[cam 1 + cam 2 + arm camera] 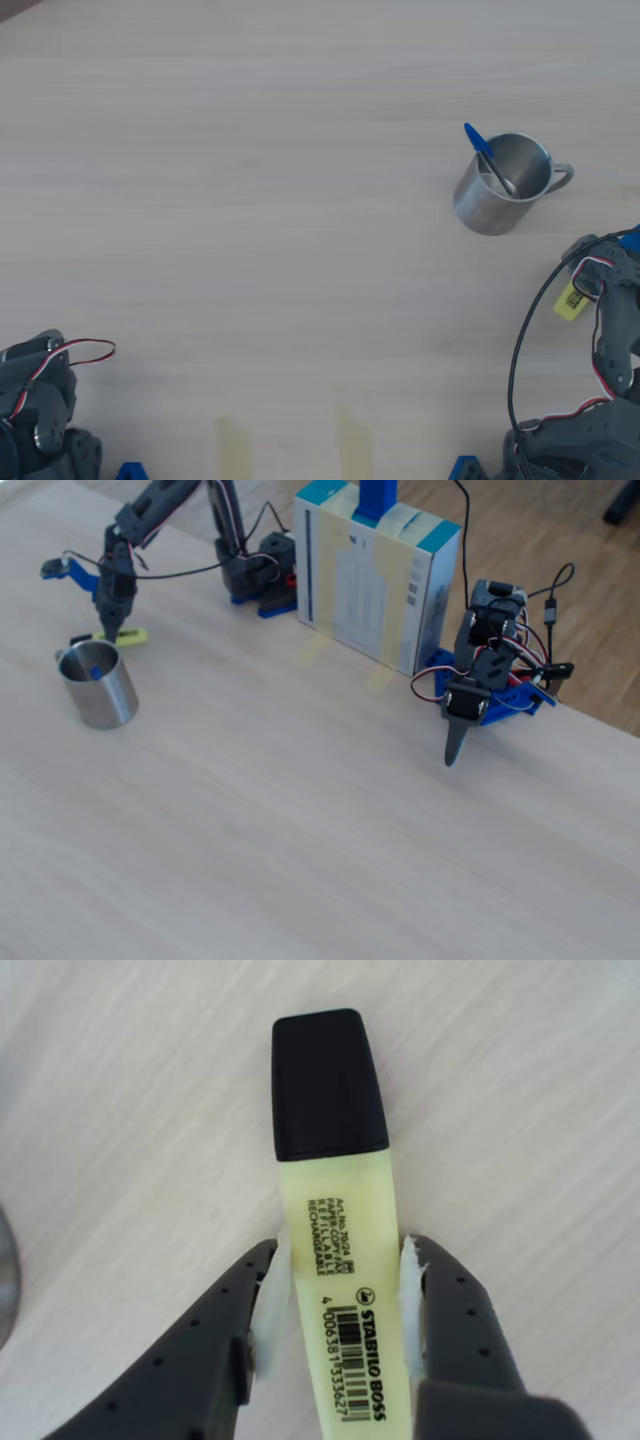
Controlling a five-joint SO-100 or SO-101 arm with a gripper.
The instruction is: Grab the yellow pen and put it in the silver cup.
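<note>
The yellow pen (340, 1230), a chunky highlighter with a black cap, lies flat on the wooden table. In the wrist view my gripper (340, 1260) straddles its labelled body, and both white pads (268, 1295) press its sides. The overhead view shows only a bit of the yellow pen (569, 300) under the gripper (580, 288) at the right edge. The silver cup (488, 205) stands upright a short way off, handle pointing right. In the fixed view the gripper (113, 632) points down onto the yellow pen (130, 637) just behind the silver cup (100, 695).
A thin blue pen (477, 145) leans inside the cup. A second arm (480, 680) sits parked at the right in the fixed view, at the lower left (40, 400) in the overhead view. A tall box (375, 580) stands between the two arm bases.
</note>
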